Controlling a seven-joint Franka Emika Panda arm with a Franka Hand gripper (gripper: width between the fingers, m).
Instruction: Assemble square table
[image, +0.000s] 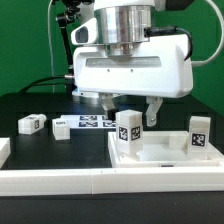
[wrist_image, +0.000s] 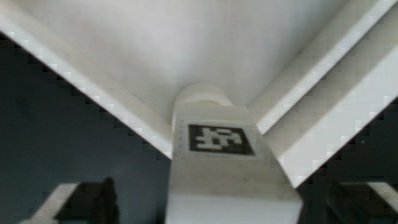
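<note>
The white square slab (image: 165, 152) lies on the black table at the exterior view's right. A white block leg (image: 128, 134) with a black-and-white tag stands upright at the slab's near-left corner. A second leg (image: 199, 136) stands at its right side. My gripper (image: 131, 108) hangs just above the first leg, open, one finger on each side of it. In the wrist view the tagged leg (wrist_image: 222, 140) stands between the dark fingers (wrist_image: 89, 200), with gaps on both sides. The gripper (wrist_image: 228, 205) is open over the slab's corner (wrist_image: 196, 50).
Two loose tagged legs (image: 31, 124) (image: 62, 128) lie on the black table at the exterior view's left. The marker board (image: 90, 123) lies flat behind the gripper. A long white rail wall (image: 60, 180) runs along the front.
</note>
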